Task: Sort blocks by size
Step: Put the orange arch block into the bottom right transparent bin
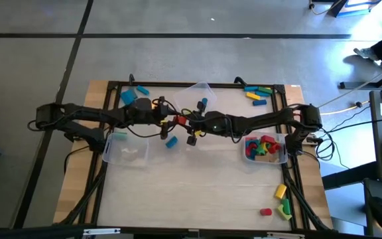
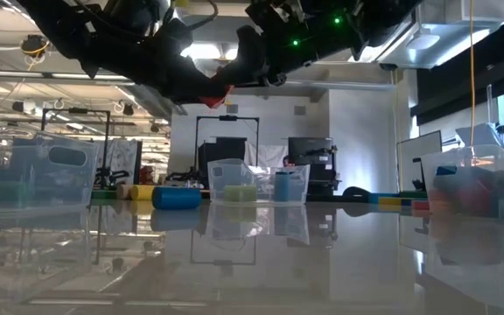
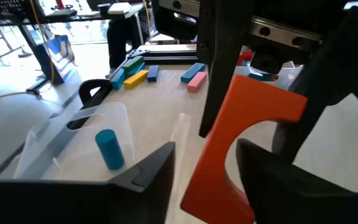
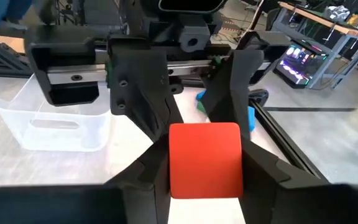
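A red-orange arch-shaped block (image 1: 180,120) hangs in the air over the middle of the table, between my two grippers, which meet tip to tip. My right gripper (image 4: 204,171) comes from the table's right and is shut on the block (image 4: 204,158). My left gripper (image 3: 204,165) comes from the table's left and is open. Its fingers stand on either side of the block's other end (image 3: 216,180). The low view shows the block (image 2: 217,94) well above the tabletop. Other blocks lie scattered: a blue cylinder (image 1: 172,141), blue pieces (image 1: 130,96), and bars at the far right (image 1: 257,93). My right gripper pinches the block's two opposite sides (image 4: 176,162) between its two fingers, at the end away from the arch cut (image 3: 260,93). The fingers (image 3: 219,74) reach in nearly level from the table's right. The block is lifted clear of the table. My left gripper: one finger (image 3: 253,162) sits by the arch cut, and I cannot tell whether it touches.
A clear bin (image 1: 126,147) stands near the left arm. A second bin (image 1: 265,147) with several coloured blocks stands under the right arm. A third bin (image 1: 197,93) stands upright at the far side. More blocks (image 1: 280,199) lie at the near right.
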